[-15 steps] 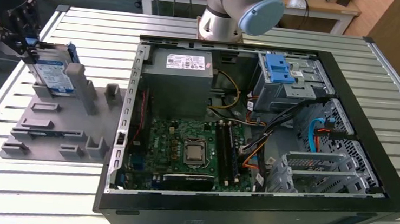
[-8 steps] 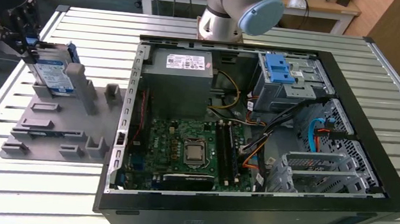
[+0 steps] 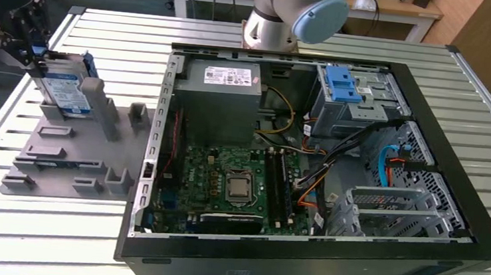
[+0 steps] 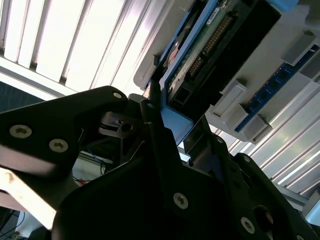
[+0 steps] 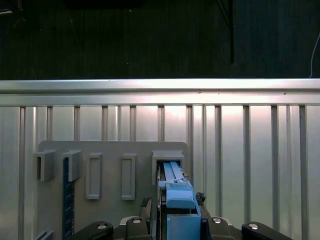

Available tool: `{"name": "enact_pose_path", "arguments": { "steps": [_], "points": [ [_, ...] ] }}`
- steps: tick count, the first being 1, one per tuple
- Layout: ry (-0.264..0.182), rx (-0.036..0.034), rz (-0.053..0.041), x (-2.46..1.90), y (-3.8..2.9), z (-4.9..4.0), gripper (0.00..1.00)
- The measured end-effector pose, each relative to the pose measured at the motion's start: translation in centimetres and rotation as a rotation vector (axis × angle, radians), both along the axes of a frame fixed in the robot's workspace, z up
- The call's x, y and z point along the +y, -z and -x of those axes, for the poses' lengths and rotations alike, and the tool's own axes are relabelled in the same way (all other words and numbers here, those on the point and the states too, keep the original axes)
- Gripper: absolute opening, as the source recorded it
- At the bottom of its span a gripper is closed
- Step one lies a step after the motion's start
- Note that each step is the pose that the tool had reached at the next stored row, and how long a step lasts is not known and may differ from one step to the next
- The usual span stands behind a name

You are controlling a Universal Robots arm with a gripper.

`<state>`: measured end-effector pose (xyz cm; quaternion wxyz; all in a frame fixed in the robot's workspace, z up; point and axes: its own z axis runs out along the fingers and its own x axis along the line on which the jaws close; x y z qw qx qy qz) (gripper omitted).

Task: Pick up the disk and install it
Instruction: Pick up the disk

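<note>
The exterior view takes in the whole bench: the gripper (image 3: 41, 59) stands at that view's left, over the top edge of the disk (image 3: 65, 92), which stands upright in a slot at the far end of a grey plate (image 3: 66, 155). The first wrist view looks straight down the disk's blue frame and shows a black finger (image 5: 146, 207) tight against each side of it, so the gripper is pinching the disk. The second wrist view adds the disk's connector edge and green board, close above the black gripper body.

There is one arm (image 3: 288, 8), one gripper, one disk and one plate; five raised blocks on the plate show in the first wrist view. One open case (image 3: 305, 269) lies beside the plate, holding one grey box (image 3: 223, 85), one board (image 3: 233, 183) and a cage (image 3: 352, 97) with a blue latch.

Everything rests on a slatted metal table (image 3: 41, 240). Wooden desks stand behind it, and the floor beyond its edge is dark.
</note>
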<state>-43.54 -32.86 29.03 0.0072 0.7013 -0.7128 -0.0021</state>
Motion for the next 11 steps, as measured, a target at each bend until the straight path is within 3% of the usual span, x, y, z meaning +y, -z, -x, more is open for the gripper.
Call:
{"name": "enact_pose_path", "arguments": {
  "steps": [11],
  "points": [
    [0.000,0.0001,0.0010,0.01,-0.04,0.00,0.44]
  ]
}}
